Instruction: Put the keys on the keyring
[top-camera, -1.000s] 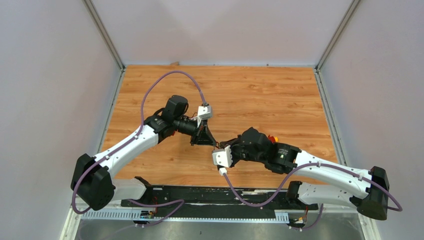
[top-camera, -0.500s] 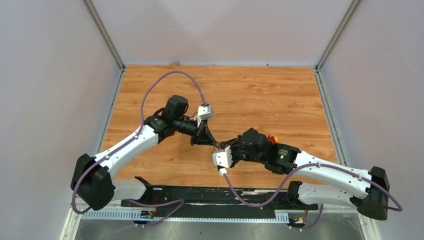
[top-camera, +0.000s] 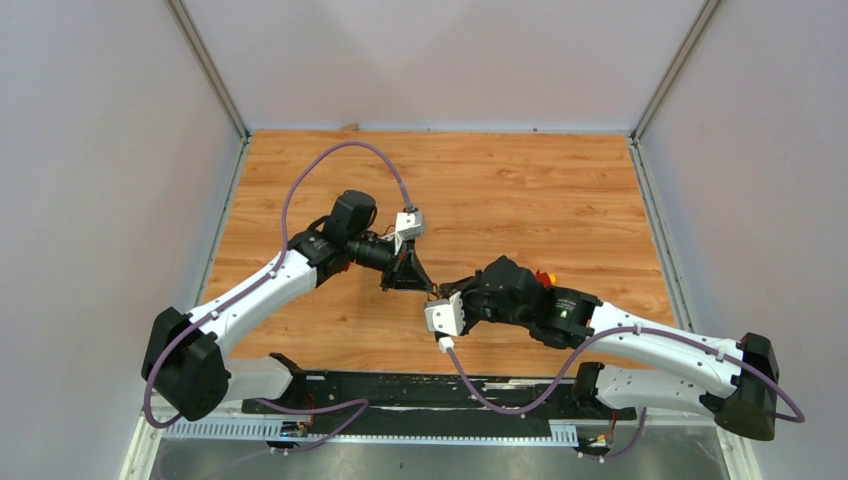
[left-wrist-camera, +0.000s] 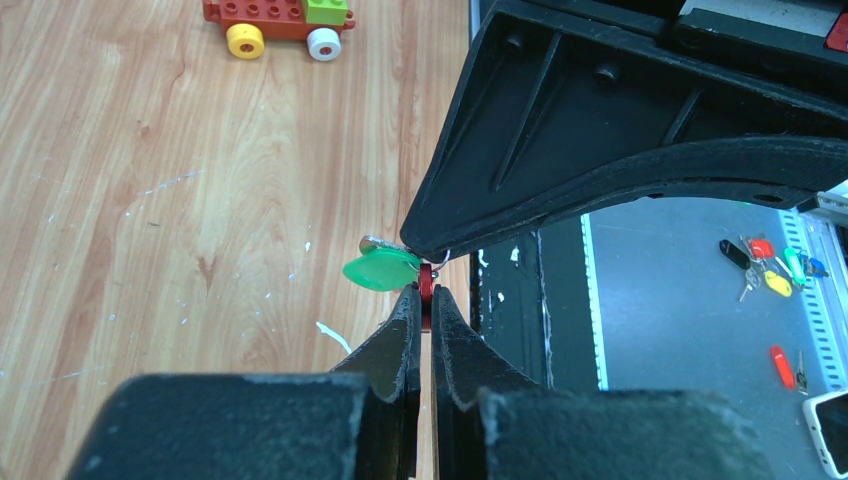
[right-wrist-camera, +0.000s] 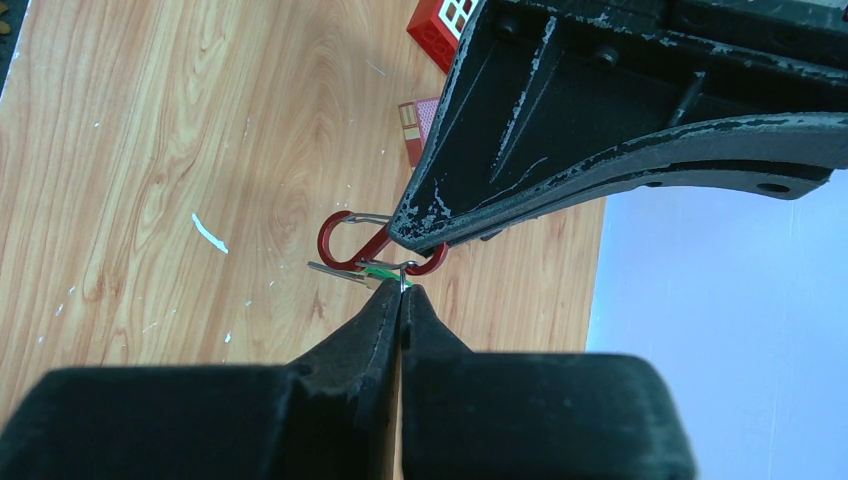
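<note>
Red keyring (left-wrist-camera: 427, 282) held off the wooden table (top-camera: 520, 190) | left gripper (left-wrist-camera: 424, 300) pinched tight on the keyring's end; jaws almost meeting | right gripper (right-wrist-camera: 402, 292) closed just below the keyring, apparently on the green key (left-wrist-camera: 380, 270) by its thin wire loop; contact too small to confirm | green key's head just beside the keyring, touching it

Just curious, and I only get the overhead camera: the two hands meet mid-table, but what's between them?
Observer: The left wrist camera shows the left hand pinched shut on a small red keyring.
Operator: And the other hand?
Observer: Its own wrist camera shows the right hand pinched shut on the green key, right at the ring's lower curve.
</note>
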